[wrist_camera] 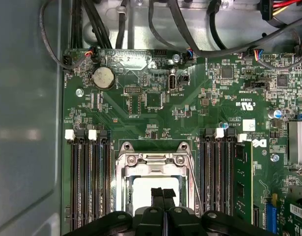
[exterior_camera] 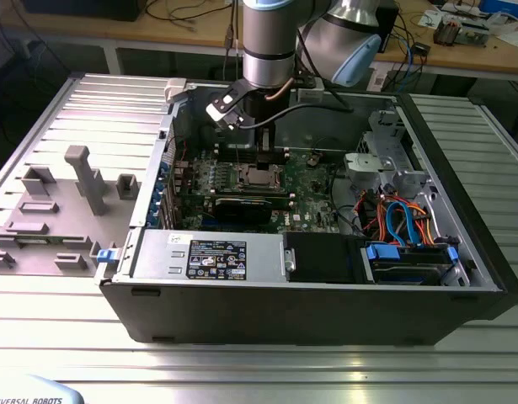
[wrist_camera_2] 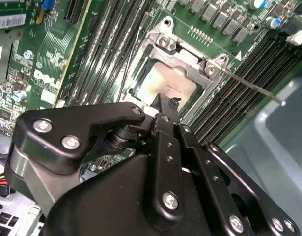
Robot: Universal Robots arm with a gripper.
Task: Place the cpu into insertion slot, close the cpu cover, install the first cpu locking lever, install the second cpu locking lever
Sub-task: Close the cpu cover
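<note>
The cpu shows its pale silvery top inside the insertion slot, in the middle of the green motherboard. The silvery cpu cover lies down around it, and the chip shows through the cover's window. A thin wire locking lever sticks out from one corner of the socket and runs along its side. My gripper hangs straight over the chip with its black fingers pressed together and nothing between them. In the exterior view it reaches down into the open case.
Black memory slots flank the socket, and a green memory stick stands in one. A black graphics card, the power supply and orange and blue cables lie inside the case. A grey fixture tray sits outside it.
</note>
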